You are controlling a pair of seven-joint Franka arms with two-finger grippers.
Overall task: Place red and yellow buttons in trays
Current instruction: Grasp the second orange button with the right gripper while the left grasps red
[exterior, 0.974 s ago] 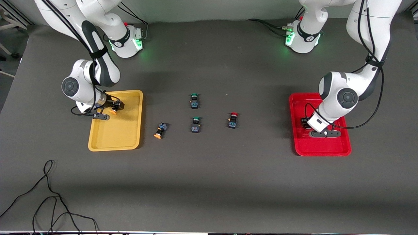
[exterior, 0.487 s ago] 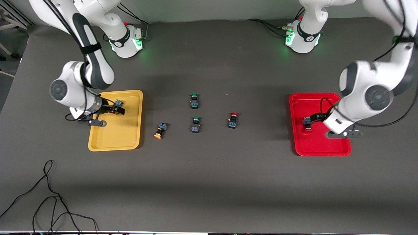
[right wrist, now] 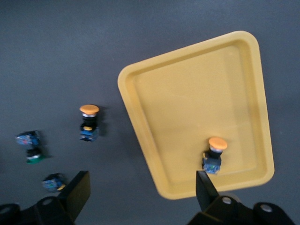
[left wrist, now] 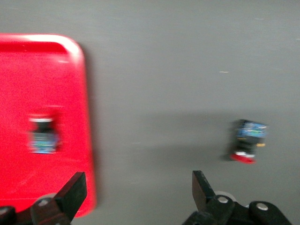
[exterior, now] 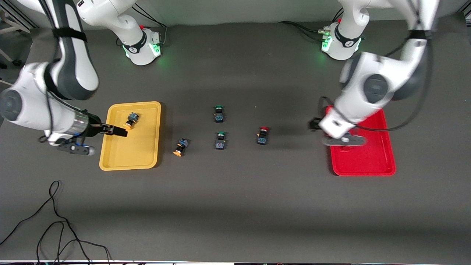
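Yellow button (exterior: 131,120) in yellow tray (exterior: 129,162) beside open right gripper (exterior: 114,130); left gripper (left wrist: 136,194) open.

L gripper (left wrist: 136,194) open; red button (left wrist: 43,136) in red tray (left wrist: 28,61).

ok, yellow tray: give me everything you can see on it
The yellow tray is a shallow rectangular tray, plastic by the look, with rounded corners and a raised rim. It lies flat on the dark table toward the right arm's end. One button with an orange-yellow cap lies on its side in it. The right hand hangs open over it, touching neither.
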